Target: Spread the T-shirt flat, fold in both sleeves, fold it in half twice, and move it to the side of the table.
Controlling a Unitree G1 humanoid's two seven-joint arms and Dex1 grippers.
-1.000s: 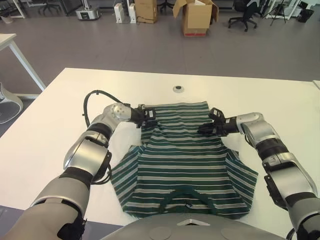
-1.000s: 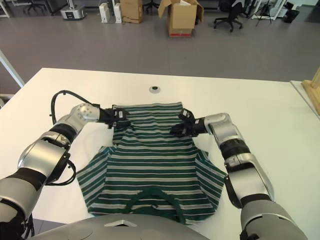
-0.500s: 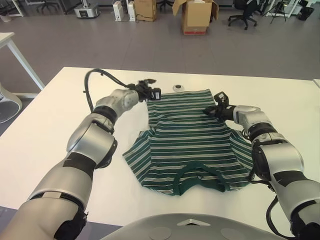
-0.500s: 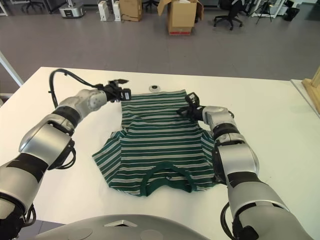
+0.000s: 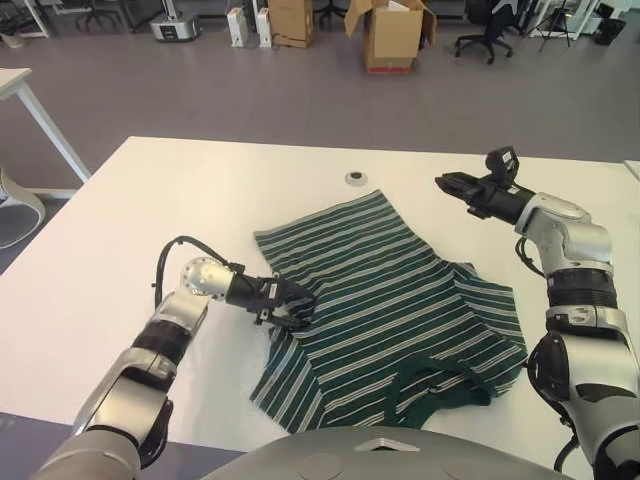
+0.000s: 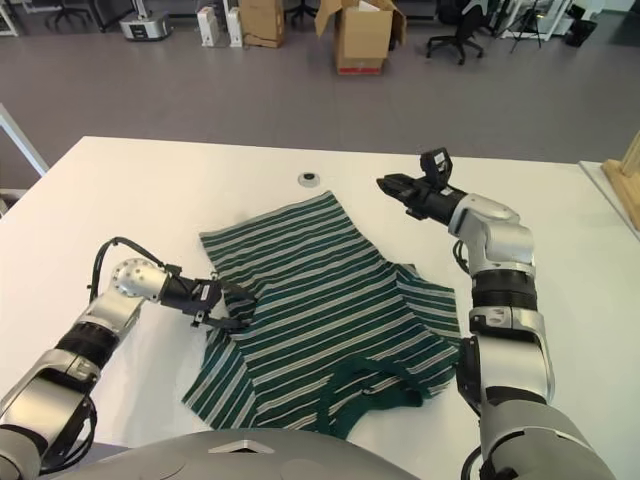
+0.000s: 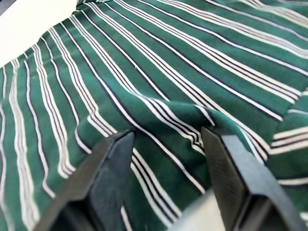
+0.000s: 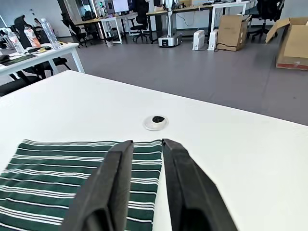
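The green striped T-shirt (image 5: pixel 380 290) lies on the white table (image 5: pixel 130 210), rumpled and askew. Its long axis runs on a diagonal, from the hem on the far side to the collar (image 5: pixel 440 385) at the near edge. The left gripper (image 5: pixel 290 303) sits low at the shirt's left edge. Its fingers (image 7: pixel 113 163) are spread apart and straddle a raised ridge of cloth without pinching it, and the body of the shirt stretches away ahead of them.

The right gripper (image 5: pixel 447 183) hangs above the table, past the hem's right-hand corner and well apart from the fabric. Its fingers are only slightly parted and hold nothing, and the shirt lies below and in front of it. The left arm is plainly the nearer one, so I judge the flattening not yet done, with that bunched left side needing to be drawn outward.

A small round grommet (image 5: pixel 355 178) sits in the tabletop just beyond the hem. An open cardboard box (image 5: pixel 392 30) stands on the floor behind, and I cannot tell what is in it.
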